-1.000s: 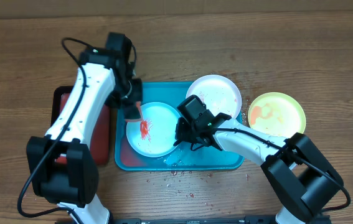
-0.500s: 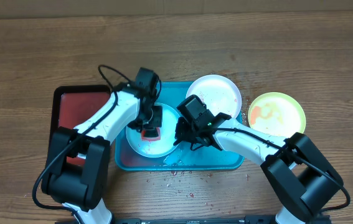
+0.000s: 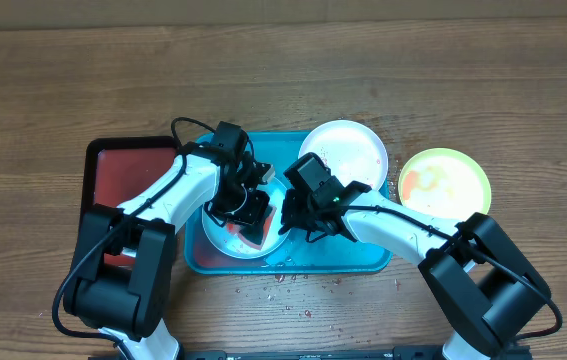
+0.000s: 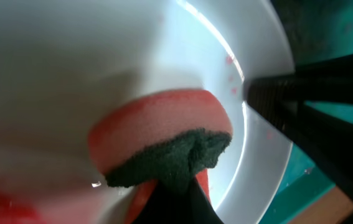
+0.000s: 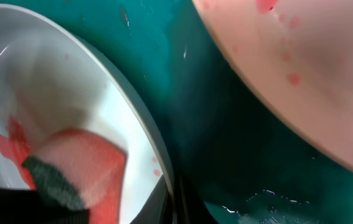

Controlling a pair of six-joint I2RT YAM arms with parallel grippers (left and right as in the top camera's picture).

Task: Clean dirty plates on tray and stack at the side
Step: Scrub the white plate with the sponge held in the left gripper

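Observation:
A pale mint-rimmed plate (image 3: 221,232) lies in the left half of the turquoise tray (image 3: 363,262). My left gripper (image 3: 248,213) is shut on a red sponge with a dark scouring side (image 4: 157,134) and presses it on this plate (image 4: 70,62). Red smear shows beside the sponge (image 5: 83,162). My right gripper (image 3: 289,215) is shut on the plate's right rim (image 5: 142,134). A white plate (image 3: 348,150) with red specks rests on the tray's back right corner. A yellow-green-rimmed plate (image 3: 445,183) with sauce lies on the table to the right.
A smaller dark-red tray with a black rim (image 3: 113,180) lies left of the turquoise tray, under my left arm. Water drops and red specks lie on the wooden table (image 3: 283,290) in front of the tray.
My left arm has swung from the tray's back left edge onto the mint-rimmed plate, and the sponge has moved forward and right over the red smear. The right arm has stayed still.

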